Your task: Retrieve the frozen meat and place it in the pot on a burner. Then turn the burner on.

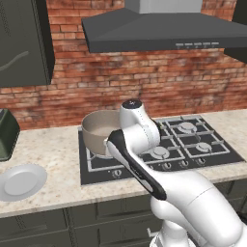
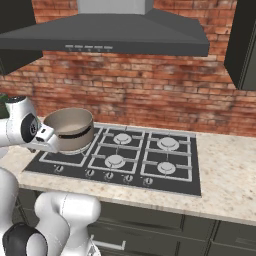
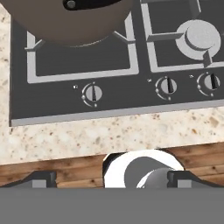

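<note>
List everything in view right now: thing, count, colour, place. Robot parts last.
Round metal pot: one, grey-beige, pale inside, on the cooktop's back-left burner.
Black gas cooktop: one, set into the counter, under the hood.
Round burner caps: four showing, silver-grey, under the grates.
Small round knobs: five, silver-grey, along the cooktop's front edge.
Round plate: one, white, on the counter left of the cooktop.
Speckled stone counter: one, beige.
Range hood: one, dark grey, above the cooktop.
Brick wall: red, behind.
Gripper: one, dark tips, open, above the counter's front edge.
</note>
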### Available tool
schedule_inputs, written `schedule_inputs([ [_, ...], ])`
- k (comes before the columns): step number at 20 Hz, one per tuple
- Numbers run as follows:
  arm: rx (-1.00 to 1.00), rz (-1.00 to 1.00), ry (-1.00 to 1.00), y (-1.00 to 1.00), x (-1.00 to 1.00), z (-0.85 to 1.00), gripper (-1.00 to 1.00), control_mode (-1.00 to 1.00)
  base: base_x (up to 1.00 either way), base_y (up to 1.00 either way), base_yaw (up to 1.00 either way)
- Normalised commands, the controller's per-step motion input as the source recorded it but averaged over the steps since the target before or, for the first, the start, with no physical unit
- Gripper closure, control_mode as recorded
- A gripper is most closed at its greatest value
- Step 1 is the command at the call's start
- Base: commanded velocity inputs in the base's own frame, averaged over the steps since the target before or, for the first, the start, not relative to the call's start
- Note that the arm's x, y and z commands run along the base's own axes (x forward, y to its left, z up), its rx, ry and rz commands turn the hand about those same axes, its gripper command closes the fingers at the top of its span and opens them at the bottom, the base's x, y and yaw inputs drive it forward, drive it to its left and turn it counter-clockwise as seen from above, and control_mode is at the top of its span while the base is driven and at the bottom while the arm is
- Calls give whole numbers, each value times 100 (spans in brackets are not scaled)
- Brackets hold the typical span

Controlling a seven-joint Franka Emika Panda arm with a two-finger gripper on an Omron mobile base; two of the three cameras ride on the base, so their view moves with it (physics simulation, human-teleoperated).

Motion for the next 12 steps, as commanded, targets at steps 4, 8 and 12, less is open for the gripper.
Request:
schedule_inputs([
  [4, 0, 0, 1, 0, 7, -24, -100, -100, 0, 0, 0],
  [8, 0, 0, 0, 0, 10, -8, -100, -100, 0, 0, 0],
  [12, 0, 0, 0, 8, 16, 0, -100, -100, 0, 0, 0],
])
